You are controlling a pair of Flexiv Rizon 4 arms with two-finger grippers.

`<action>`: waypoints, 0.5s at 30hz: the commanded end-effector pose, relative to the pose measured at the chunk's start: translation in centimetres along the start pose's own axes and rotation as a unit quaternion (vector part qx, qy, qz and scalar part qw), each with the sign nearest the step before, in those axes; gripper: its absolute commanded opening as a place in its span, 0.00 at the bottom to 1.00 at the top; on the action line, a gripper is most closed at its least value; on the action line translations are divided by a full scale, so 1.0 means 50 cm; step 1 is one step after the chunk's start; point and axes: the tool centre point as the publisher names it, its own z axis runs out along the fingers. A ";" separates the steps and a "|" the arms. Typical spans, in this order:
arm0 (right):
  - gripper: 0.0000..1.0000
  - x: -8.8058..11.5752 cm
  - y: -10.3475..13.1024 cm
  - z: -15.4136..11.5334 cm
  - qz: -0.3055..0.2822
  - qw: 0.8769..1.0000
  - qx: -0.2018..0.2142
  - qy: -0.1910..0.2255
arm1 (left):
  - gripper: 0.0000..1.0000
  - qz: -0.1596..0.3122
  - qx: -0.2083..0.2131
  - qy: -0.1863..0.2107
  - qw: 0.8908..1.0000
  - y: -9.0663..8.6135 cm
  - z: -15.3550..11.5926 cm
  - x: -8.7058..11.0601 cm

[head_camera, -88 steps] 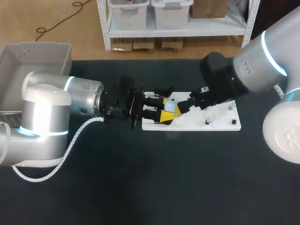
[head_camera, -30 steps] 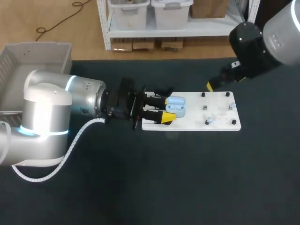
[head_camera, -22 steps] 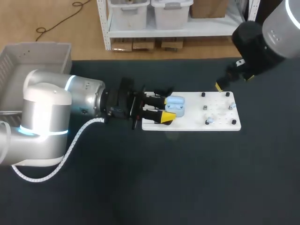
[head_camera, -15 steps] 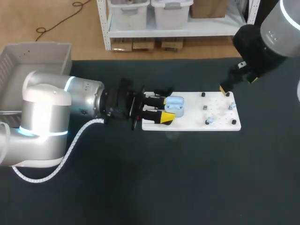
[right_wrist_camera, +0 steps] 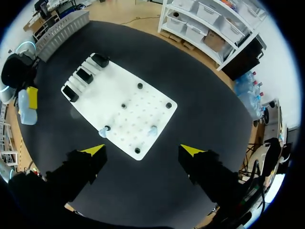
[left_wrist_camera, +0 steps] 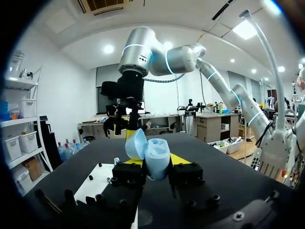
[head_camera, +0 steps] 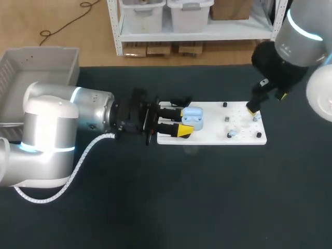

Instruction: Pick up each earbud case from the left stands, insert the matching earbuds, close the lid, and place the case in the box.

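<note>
Left wrist view shows the pale-blue earbud case (left_wrist_camera: 155, 161) hinged open.

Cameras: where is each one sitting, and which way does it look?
Head view: above, behind, looking down on the table; left arm, right arm.
Left wrist view: low, looking across the table; left gripper shut on earbud case.
Right wrist view: high, looking down on white board; open right gripper.
Both wrist views share the earbud case.
</note>
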 end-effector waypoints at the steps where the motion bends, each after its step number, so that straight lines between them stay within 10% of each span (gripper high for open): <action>1: 1.00 -0.016 -0.010 0.020 0.001 1.000 0.004 0.019 | 0.00 0.001 -0.004 0.000 1.000 -0.005 0.000 -0.001; 6: 0.98 -0.011 -0.018 0.034 -0.005 0.999 0.006 0.035 | 0.00 0.001 -0.004 0.000 1.000 -0.005 0.000 -0.001; 15: 0.54 -0.013 -0.028 0.065 -0.015 0.999 0.011 0.050 | 0.00 0.001 -0.004 0.000 1.000 -0.005 0.000 -0.001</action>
